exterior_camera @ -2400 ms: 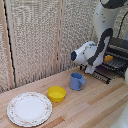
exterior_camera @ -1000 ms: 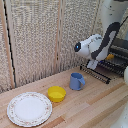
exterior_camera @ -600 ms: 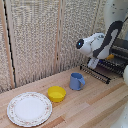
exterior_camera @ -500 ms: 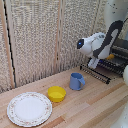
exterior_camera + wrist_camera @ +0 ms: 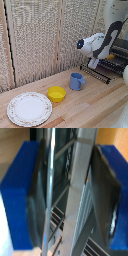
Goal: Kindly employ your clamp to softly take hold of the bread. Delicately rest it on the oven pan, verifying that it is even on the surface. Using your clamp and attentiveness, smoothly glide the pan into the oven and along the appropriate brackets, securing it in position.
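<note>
Blue fingers [image 5: 17, 198] stood on either side of a metal bar of the oven pan [image 5: 75, 198] in the wrist view, one pad at each side of the picture, with the bar and some of the pan's thin wires running between them. Both pads lay close against the metal, so the clamp [image 5: 67, 198] looked closed on the pan's edge, though blur made the exact contact hard to judge.

From the exterior view, the clamp [image 5: 93, 63] sat at the front edge of the oven pan [image 5: 98, 72], which jutted out of the oven [image 5: 120, 59] at the exterior view's right, its near edge dipping a little toward the wooden table [image 5: 90, 107]. A small orange lump, the bread [image 5: 110, 56], showed just behind the arm, over the pan near the oven's mouth; it was partly hidden, so how flat it lay could not be told.

Further out on the table, a blue mug [image 5: 76, 81] stood near the pan's front edge but apart from it. A yellow bowl [image 5: 56, 93] sat just beside the mug, toward the exterior view's left. A white plate [image 5: 29, 108] with a patterned rim lay beyond the bowl, nearest that side. Pale woven screens [image 5: 40, 35] stood behind the table.
</note>
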Controlling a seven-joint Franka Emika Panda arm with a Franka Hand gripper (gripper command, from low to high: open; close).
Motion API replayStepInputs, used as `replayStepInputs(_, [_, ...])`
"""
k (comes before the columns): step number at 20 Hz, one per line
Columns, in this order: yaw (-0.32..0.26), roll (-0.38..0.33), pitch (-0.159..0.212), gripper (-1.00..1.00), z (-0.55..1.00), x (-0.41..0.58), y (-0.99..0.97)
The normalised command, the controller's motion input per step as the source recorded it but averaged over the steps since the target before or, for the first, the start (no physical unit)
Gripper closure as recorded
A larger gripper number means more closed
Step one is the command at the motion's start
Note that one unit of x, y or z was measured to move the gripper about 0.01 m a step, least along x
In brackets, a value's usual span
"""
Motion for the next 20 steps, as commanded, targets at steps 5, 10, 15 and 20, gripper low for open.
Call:
replayStepInputs(5, [0.0,-0.111,-0.003,1.0,-0.37,-0.001,-0.99])
replayStepInputs(10, [0.001,-0.005,-0.023,1.0,-0.15,-0.033,-0.96])
replayStepInputs(15, [0.006,0.002,-0.014,-1.0,-0.02,-0.026,-0.45])
replayStepInputs(20, [0.0,0.01,-0.006,-1.0,0.01,0.0,-0.26])
